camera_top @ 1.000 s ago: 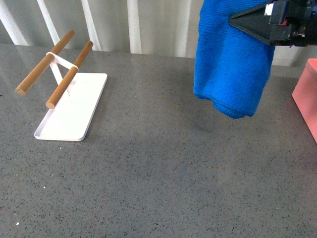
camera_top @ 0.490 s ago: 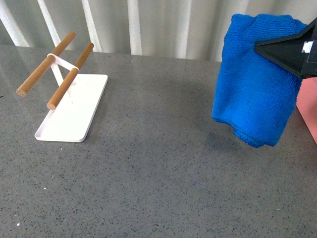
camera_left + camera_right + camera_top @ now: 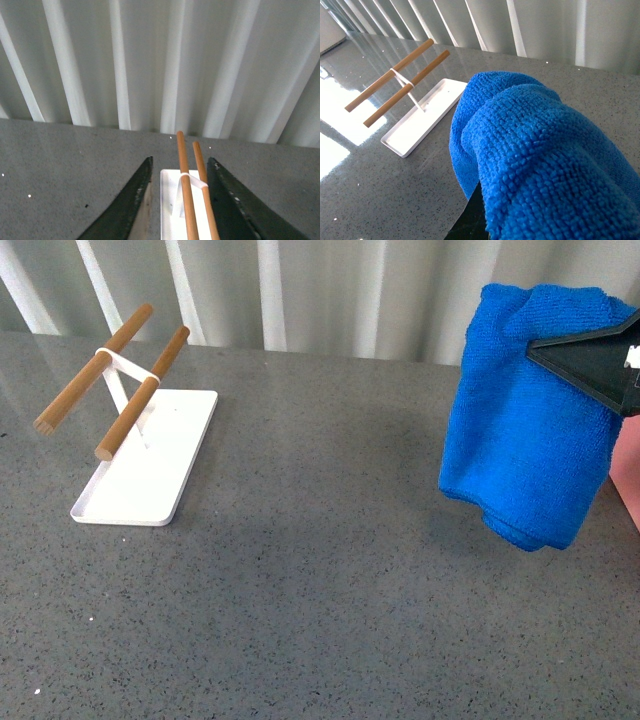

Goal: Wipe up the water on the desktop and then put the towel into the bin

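Right gripper pinched tight on the bunched blue towel, holding it up off the grey desktop so it hangs clear just beside the pink bin, set for the drop I'd say, while the left gripper hangs wide-jawed and empty.

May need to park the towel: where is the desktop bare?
Bare: the wide desktop between the white tray and the hanging towel, plus the whole near strip. Crowded: the right edge, with towel, right gripper and bin.

white tray with two tilted wooden rods, pale ribbed wall behind
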Robot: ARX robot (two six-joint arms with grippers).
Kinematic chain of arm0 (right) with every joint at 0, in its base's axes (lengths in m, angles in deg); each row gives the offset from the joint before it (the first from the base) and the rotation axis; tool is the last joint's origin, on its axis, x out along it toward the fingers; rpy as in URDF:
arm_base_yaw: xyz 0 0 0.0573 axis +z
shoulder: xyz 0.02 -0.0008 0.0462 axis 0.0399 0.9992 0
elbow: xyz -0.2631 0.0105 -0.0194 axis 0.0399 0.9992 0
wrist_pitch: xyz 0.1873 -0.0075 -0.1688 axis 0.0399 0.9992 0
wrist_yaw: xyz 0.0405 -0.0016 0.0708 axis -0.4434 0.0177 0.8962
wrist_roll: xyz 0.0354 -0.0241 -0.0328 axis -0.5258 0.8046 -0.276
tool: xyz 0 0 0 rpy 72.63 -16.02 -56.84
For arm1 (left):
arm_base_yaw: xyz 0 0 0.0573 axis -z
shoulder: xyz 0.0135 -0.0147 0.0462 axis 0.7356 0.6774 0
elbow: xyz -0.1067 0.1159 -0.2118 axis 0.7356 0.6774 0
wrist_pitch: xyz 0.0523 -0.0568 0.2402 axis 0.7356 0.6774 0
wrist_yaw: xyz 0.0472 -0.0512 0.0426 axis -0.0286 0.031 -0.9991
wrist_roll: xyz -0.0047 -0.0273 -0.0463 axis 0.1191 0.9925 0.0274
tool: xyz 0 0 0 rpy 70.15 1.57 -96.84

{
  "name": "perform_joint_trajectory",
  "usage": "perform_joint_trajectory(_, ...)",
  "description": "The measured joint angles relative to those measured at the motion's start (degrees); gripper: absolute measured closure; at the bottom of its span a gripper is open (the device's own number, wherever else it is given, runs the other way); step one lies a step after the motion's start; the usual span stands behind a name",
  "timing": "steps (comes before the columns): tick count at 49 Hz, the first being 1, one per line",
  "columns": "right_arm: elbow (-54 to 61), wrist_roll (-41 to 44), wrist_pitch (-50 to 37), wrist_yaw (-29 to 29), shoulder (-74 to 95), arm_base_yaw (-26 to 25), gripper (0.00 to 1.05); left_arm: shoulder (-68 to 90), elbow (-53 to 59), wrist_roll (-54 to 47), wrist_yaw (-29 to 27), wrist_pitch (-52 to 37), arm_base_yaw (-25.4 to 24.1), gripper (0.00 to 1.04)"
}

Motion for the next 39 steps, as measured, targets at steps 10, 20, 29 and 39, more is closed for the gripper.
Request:
perform_joint_trajectory(10, 0.0, 0.0, 0.4, -0.5, 0.0, -1.0, 1.00, -6.5, 8.4, 0.1, -3.3, -0.5, 3.5, 1.01)
perform_joint_trajectory(20, 0.7, 0.1, 1.7, -4.4, -0.3, -1.1, 1.00, -14.9, 14.8, 0.2, -6.2, 1.1, 6.5, 1.01)
perform_joint_trajectory(29, 2.3, 0.1, 2.0, -5.0, -2.3, -1.7, 1.00, -22.4, 18.4, 0.2, -11.8, 5.0, 11.1, 1.01)
perform_joint_trajectory(39, 2.8, 0.1, 2.5, -6.8, -2.6, -2.6, 1.00, -29.5, 20.7, 0.2, -12.0, 9.8, 12.5, 1.01)
